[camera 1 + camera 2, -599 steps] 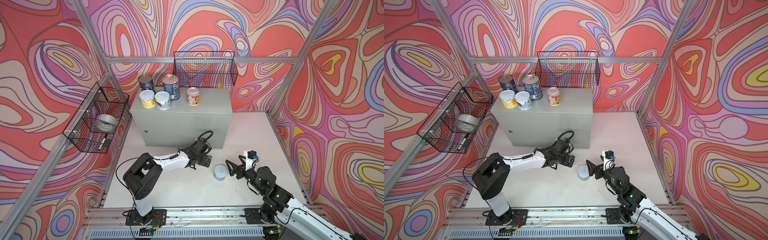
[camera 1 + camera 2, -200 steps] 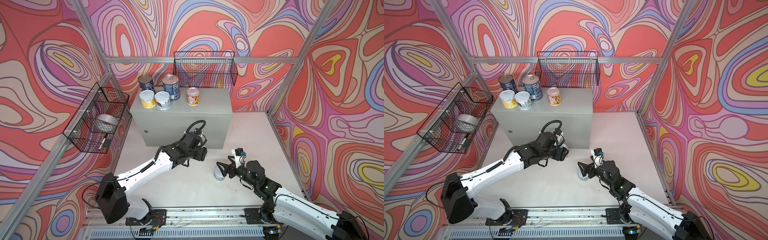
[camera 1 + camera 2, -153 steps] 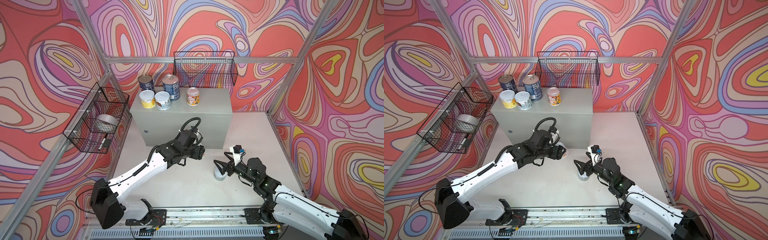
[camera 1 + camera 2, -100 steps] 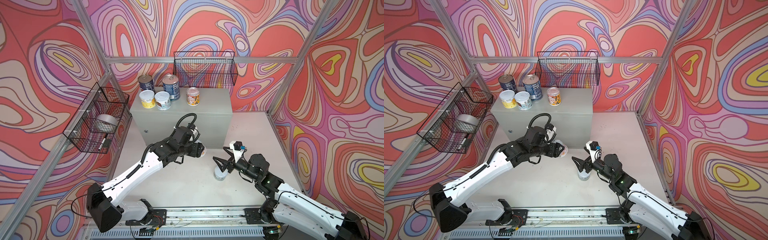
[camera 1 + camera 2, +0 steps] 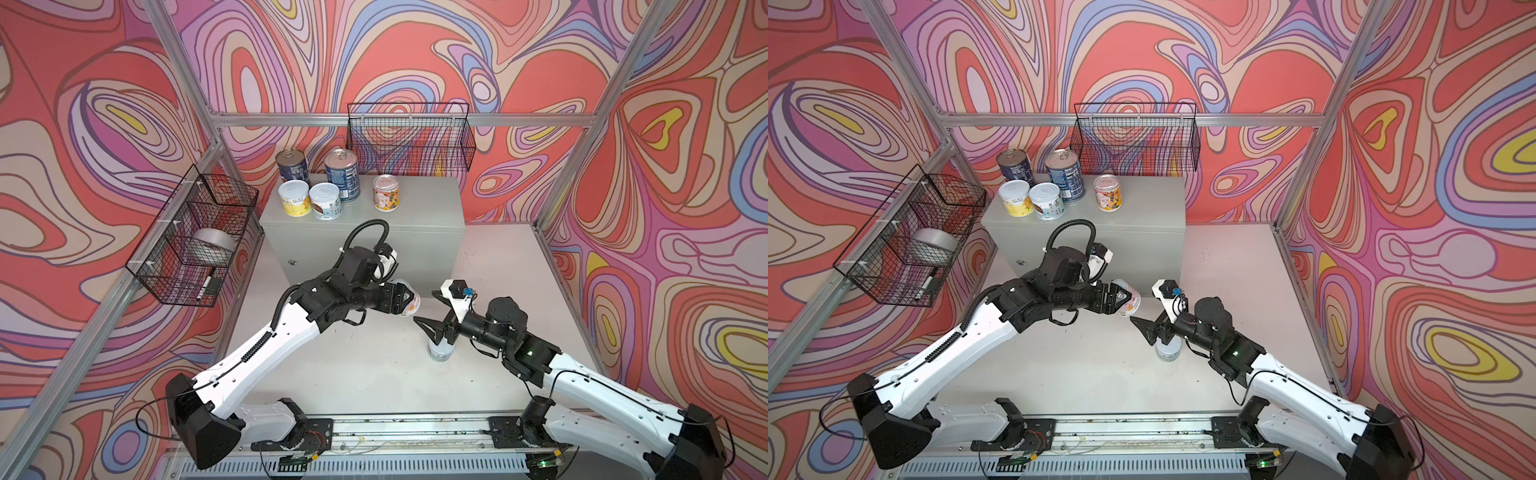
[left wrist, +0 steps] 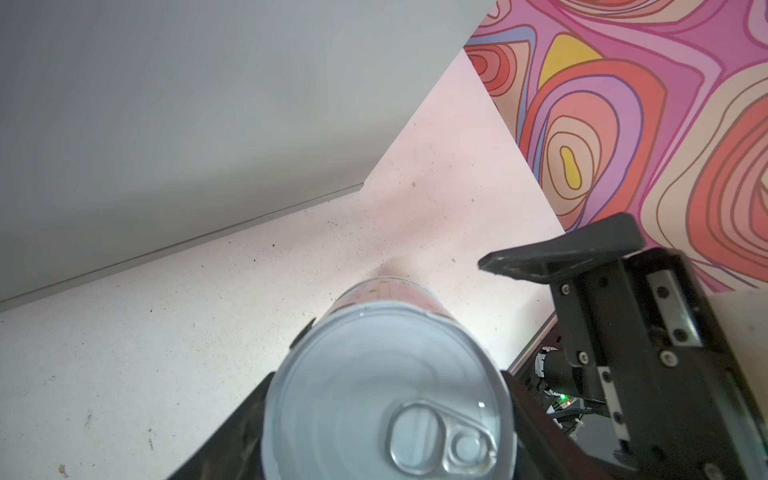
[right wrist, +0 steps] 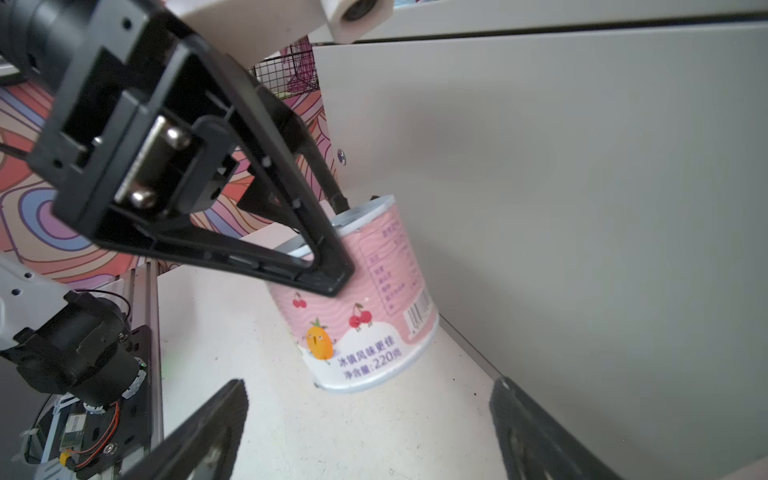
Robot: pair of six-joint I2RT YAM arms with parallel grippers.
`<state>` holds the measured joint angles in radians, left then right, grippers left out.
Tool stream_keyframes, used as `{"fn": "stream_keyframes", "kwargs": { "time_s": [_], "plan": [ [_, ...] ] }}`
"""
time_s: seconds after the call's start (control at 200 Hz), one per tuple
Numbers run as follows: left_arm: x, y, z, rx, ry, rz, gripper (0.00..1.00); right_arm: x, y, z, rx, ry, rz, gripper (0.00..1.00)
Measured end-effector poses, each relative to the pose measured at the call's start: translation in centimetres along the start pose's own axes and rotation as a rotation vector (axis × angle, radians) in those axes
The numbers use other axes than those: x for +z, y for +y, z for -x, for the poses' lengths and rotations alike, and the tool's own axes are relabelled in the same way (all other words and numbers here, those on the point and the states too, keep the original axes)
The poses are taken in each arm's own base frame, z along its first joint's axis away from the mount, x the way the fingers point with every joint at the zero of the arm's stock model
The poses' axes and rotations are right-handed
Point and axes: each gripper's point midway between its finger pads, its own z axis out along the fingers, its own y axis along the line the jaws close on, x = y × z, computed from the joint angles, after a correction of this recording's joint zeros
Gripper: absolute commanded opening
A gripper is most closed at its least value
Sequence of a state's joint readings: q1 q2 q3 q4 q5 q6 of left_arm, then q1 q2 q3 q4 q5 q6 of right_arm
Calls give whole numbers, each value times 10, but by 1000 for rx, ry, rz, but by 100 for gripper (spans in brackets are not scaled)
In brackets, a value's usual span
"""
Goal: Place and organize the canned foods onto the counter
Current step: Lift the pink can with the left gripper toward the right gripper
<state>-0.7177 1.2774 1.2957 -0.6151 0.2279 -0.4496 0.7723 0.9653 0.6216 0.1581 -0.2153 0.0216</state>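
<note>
Swirl-patterned walls [image 5: 415, 50], white table [image 5: 365, 374]: sixth can going up.
By now the left claw [image 5: 402, 296] has raised the pink can [image 5: 412, 302] clear of the table, clamped on its sides and tilted, in front of the grey cabinet [image 5: 424, 203] where five cans [image 5: 328, 199] already stand. Meanwhile the right claw [image 5: 426, 308], spread wide and empty, has come over the pale can [image 5: 439, 352] still on the table. Two placements remain, I reckon.

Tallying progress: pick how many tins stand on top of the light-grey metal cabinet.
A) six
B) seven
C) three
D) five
D: the light-grey metal cabinet carries a corner tall dark-blue tin, a second tall dark-blue tin, a short yellow-labelled tin, a short pale-labelled tin and a short colourful tin; the pink-labelled tin is in the left gripper, a last pale tin on the white tabletop.
</note>
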Motion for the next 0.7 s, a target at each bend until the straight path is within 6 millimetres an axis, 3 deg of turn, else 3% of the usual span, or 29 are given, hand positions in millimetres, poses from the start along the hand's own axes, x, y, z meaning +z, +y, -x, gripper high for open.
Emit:
{"fn": "stream_keyframes", "kwargs": {
  "time_s": [0.145, 0.701],
  "plan": [
    [-2, -3, -1, -6, 9, -17, 47, 15, 13, -5, -41, 34, 21, 94],
    [-4, -9, -11, -44, 28, -84, 46, 27, 6, -2, -102, 6, -58, 94]
  ]
}}
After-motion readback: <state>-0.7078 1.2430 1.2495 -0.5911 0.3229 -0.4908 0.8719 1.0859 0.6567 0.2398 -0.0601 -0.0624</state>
